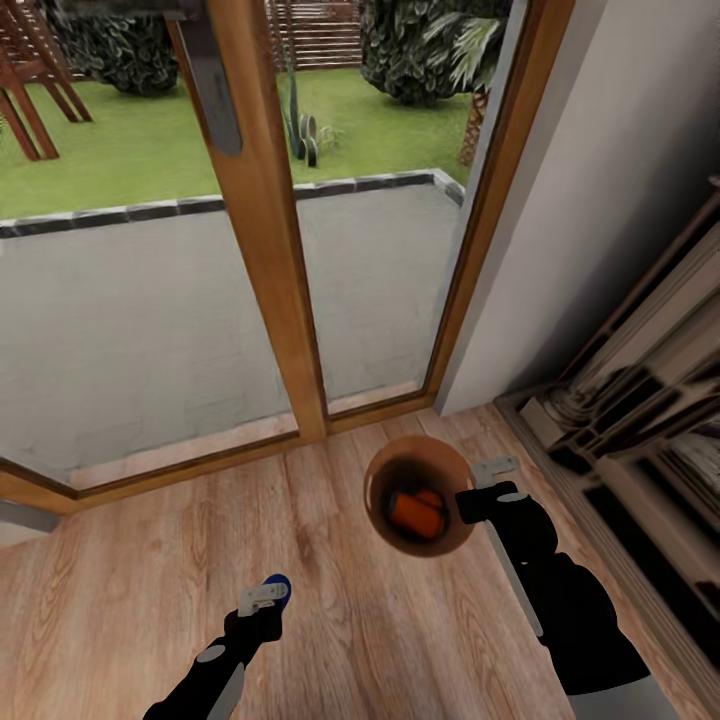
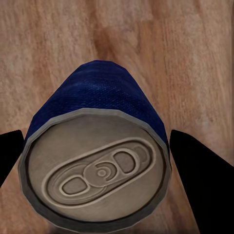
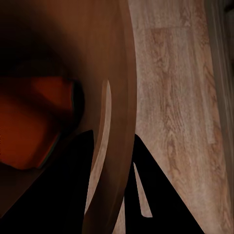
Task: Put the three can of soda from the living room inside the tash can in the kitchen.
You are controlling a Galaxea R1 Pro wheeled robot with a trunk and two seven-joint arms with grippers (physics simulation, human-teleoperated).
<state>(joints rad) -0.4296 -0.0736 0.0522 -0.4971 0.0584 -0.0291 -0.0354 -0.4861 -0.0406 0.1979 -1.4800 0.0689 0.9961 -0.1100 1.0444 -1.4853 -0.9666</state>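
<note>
My right gripper [image 1: 478, 492] is shut on the rim of the trash can [image 1: 372, 490], holding it above the wood floor. The bin's brown inside faces the head camera, and two orange soda cans [image 1: 415, 512] lie at its bottom. In the right wrist view one finger sits inside the bin wall [image 3: 117, 73] and one outside, beside an orange can [image 3: 29, 126]. Lower left, my left gripper [image 1: 265, 597] is shut on the dark blue soda can [image 1: 277, 583]. The left wrist view shows the blue can [image 2: 97, 97] with its pale top, between the black fingers [image 2: 195, 165].
A glass door with a wooden frame [image 1: 265, 250] stands straight ahead, with a grey patio and lawn behind it. A white wall [image 1: 600, 200] rises at the right, above dark glossy shelving [image 1: 640, 430]. Light wood floor [image 1: 130, 570] lies under both arms.
</note>
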